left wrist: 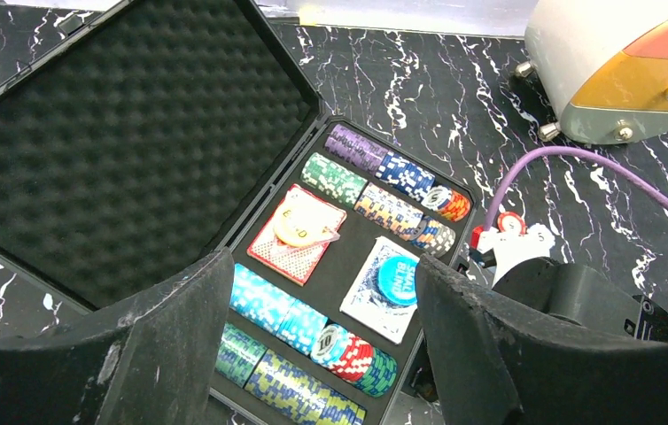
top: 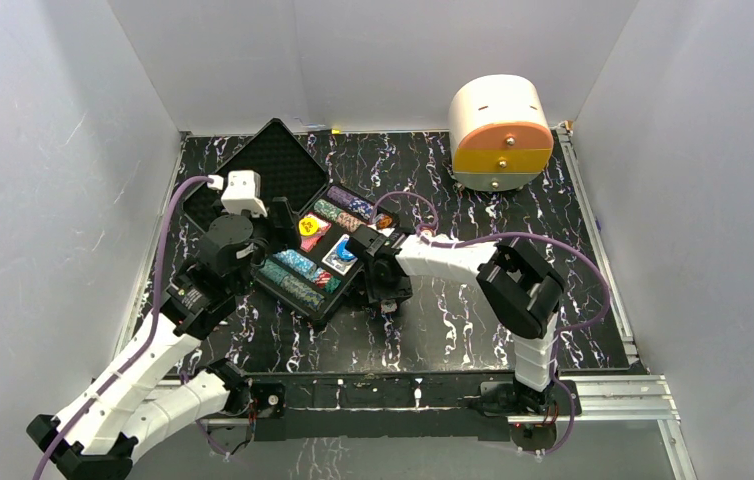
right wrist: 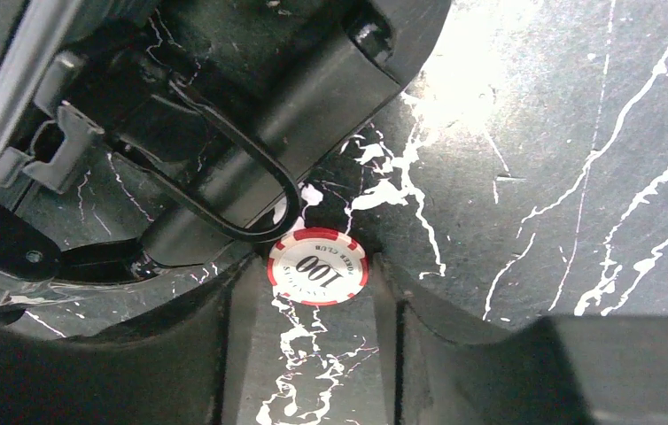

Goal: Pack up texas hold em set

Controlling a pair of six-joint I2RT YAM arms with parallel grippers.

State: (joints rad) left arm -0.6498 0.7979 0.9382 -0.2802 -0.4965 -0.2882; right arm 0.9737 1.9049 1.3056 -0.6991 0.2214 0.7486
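The texas hold em set's black case (top: 293, 262) lies open, its foam lid (left wrist: 118, 133) folded back to the left. Rows of coloured chips (left wrist: 357, 173) fill the tray. A red deck (left wrist: 270, 255) carries a yellow disc, and a blue deck (left wrist: 368, 305) carries a blue disc (left wrist: 399, 279). My left gripper (left wrist: 322, 292) hovers open over the tray, nothing between its fingers. A red-and-white "100" chip (right wrist: 317, 266) lies flat on the table beside the case's handle (right wrist: 224, 195). My right gripper (right wrist: 314, 283) is down at the table, its fingertips flanking the chip with thin gaps.
A white-and-orange drawer box (top: 501, 130) stands at the back right. The right arm (left wrist: 578, 301) reaches in along the case's right side. White walls enclose the marbled black table (top: 513, 290) on three sides.
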